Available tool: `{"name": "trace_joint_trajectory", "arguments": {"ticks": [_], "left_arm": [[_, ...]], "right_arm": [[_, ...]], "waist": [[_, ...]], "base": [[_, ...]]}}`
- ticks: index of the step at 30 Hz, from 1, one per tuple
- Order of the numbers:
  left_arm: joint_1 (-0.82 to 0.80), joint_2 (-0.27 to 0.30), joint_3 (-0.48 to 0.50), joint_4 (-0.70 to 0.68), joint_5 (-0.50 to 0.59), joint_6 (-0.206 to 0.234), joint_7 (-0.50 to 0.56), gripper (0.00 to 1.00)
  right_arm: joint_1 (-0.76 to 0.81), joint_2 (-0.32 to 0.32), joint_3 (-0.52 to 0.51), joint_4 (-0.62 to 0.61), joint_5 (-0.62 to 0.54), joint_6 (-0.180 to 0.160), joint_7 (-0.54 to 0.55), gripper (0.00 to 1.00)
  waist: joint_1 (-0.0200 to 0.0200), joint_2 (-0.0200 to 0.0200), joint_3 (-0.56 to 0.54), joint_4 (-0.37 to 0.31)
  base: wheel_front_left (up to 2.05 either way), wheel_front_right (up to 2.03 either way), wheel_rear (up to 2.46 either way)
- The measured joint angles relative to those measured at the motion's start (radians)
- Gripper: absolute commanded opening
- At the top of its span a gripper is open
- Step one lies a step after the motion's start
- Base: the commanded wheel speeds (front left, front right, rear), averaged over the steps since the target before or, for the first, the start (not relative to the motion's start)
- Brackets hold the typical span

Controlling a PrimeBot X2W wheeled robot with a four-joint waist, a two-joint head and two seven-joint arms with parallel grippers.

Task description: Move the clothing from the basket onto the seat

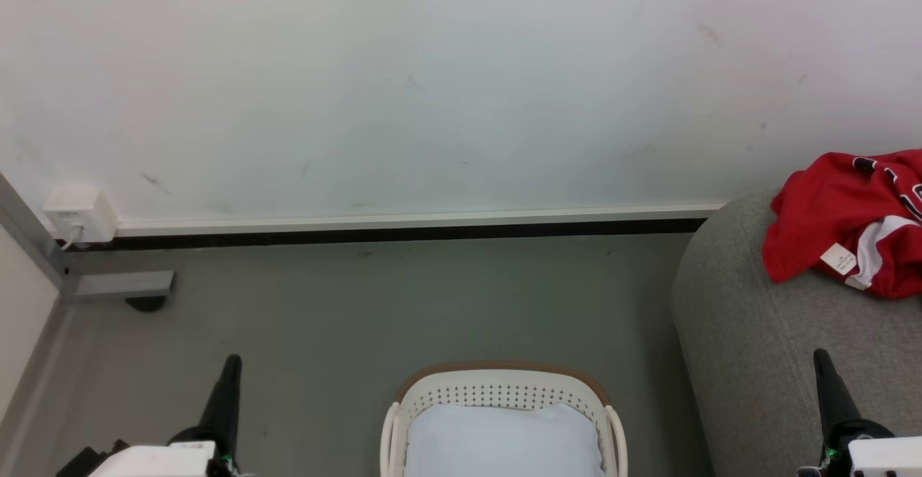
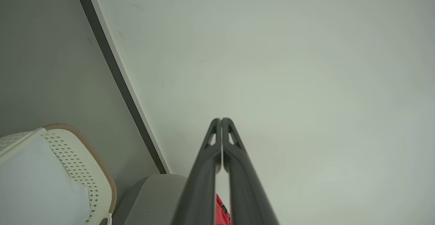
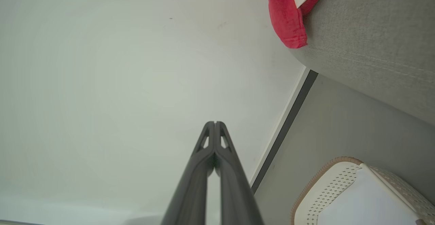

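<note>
Since the clothing [image 1: 853, 210] lies crumpled on the seat [image 1: 749, 362], off to my right near the wall [image 1: 432, 88], and the basket [image 1: 504, 380] on the floor [image 1: 324, 304] between my arms holds a plain white pad [image 1: 504, 437] with no red that I can see, I judge the move about done, though I can't tell what is under that pad. My left gripper [image 1: 232, 362] and right gripper [image 1: 821, 358] are both fully closed, fingers pressed together, holding nothing, one on each side of the basket. If I must shift the red garment, I expect it to be light, limp and a bit slick, sagging from any pinch. I'd take a thick bunched fold near its middle, not the small white tag [image 1: 838, 258] or a thin hem.
</note>
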Motion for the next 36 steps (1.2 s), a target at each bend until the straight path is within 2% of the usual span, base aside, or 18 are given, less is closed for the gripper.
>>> {"name": "trace_joint_trajectory", "arguments": {"ticks": [21,36], "left_arm": [[-0.015,0.001,0.017,-0.013,-0.137,-0.005,0.036,0.00],[-0.016,0.002,0.017,-0.013,-0.138,-0.006,0.036,0.00]], "right_arm": [[-0.014,-0.002,-0.011,-0.016,0.159,0.000,0.035,0.00],[-0.014,-0.002,-0.011,-0.016,0.163,0.000,0.035,0.00]], "waist": [[0.0000,0.0000,0.012,-0.002],[0.0000,0.0000,0.012,-0.002]], "base": [[0.00,0.00,0.00],[0.00,0.00,0.00]]}}
